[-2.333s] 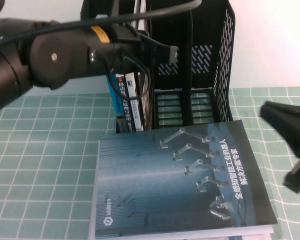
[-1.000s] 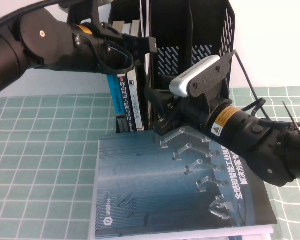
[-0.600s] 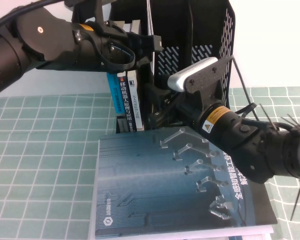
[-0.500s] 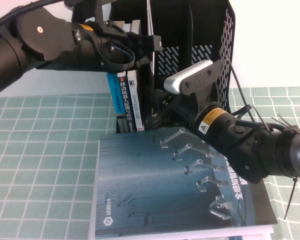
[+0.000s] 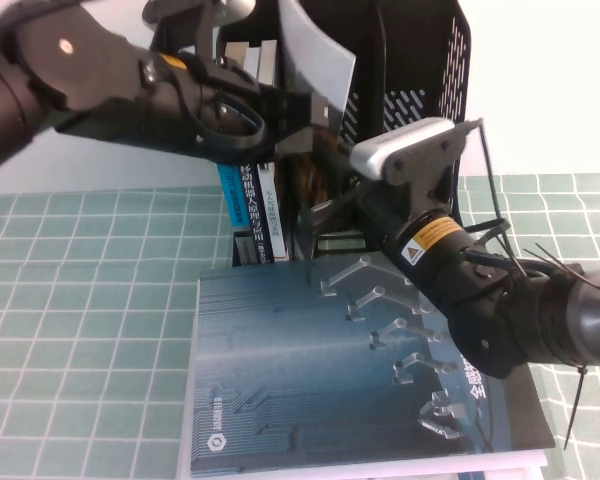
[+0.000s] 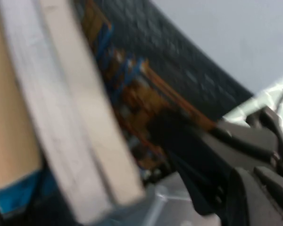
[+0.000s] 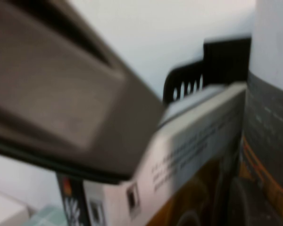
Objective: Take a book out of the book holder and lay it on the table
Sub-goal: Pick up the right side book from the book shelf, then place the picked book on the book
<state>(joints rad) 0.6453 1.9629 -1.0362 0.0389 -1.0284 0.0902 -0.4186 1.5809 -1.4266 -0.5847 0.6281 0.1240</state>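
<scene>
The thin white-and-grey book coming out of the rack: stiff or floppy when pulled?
Likely floppy: the book curves where it leans out of the rack. Probably light, being thin. Held by the shut right claw, it may sag.

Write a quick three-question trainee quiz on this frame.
1. True or false: the book leans out of the book holder, pinched up high by the left gripper.
2. Which book lies flat on the table? A) dark blue book B) a red one
3. Fill in: the right gripper, low at the holder's front, is ____ on the book's lower edge.
Key: 1 false; 2 A; 3 shut.
</scene>
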